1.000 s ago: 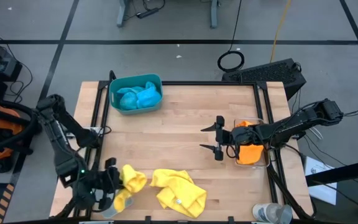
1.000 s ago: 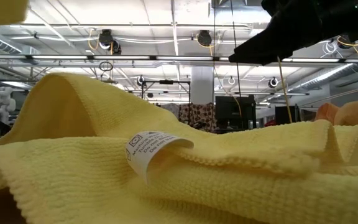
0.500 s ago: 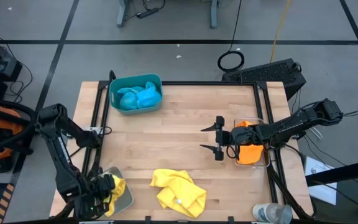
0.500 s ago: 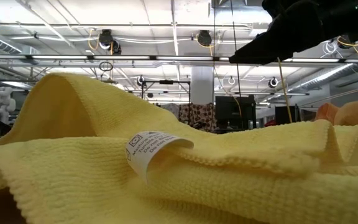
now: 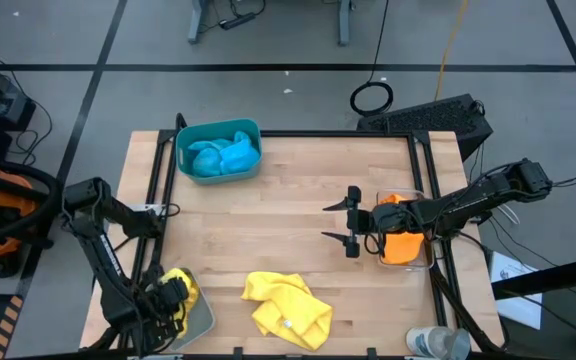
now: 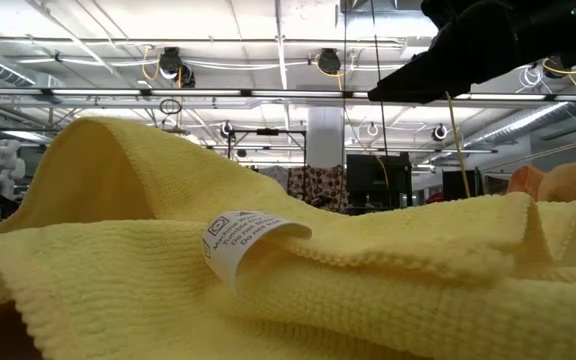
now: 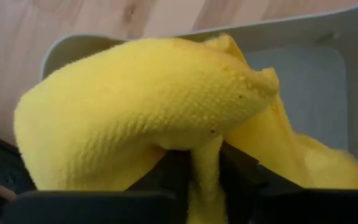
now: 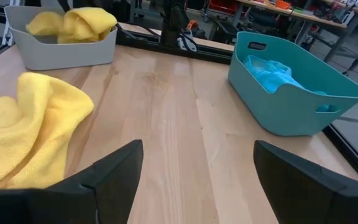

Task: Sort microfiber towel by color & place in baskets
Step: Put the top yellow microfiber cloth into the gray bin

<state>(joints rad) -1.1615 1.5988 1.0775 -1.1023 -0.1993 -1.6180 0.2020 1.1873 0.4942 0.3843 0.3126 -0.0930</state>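
My left gripper [image 5: 171,298] is at the near left corner, starting to open on a yellow towel [image 7: 148,106] inside the pale grey basket [image 5: 203,318]. A second yellow towel [image 5: 286,308] lies crumpled on the table near the near edge; in the low view this towel [image 6: 268,270] fills the foreground. Blue towels [image 5: 223,155] lie in the teal basket [image 5: 184,140] at the far left. Orange towels [image 5: 401,243] fill the clear basket [image 5: 430,262] at the right edge. My right gripper [image 5: 350,222] hovers open just left of the clear basket. My left gripper has a bunched fold of the yellow towel [image 7: 205,155] between its two fingers, coming from above. The towel bulges out beyond the fingers, and its loose end [image 7: 303,155] trails onto the floor of the grey basket [image 7: 316,28].
Black rails [image 5: 158,190] run along the table's left and right sides. A clear plastic bottle [image 5: 438,343] lies at the near right corner. Bare wood [image 5: 288,210] spans the table's middle between the baskets. The right wrist view shows the grey basket [image 8: 64,50] and the teal basket [image 8: 297,93].
My left gripper has carried the yellow towel toward the table's left edge, from beside the grey basket to over it, then down into it. The towel, which hung out to the right of the gripper, now sits bunched inside the basket. The gripper is starting to open on it.
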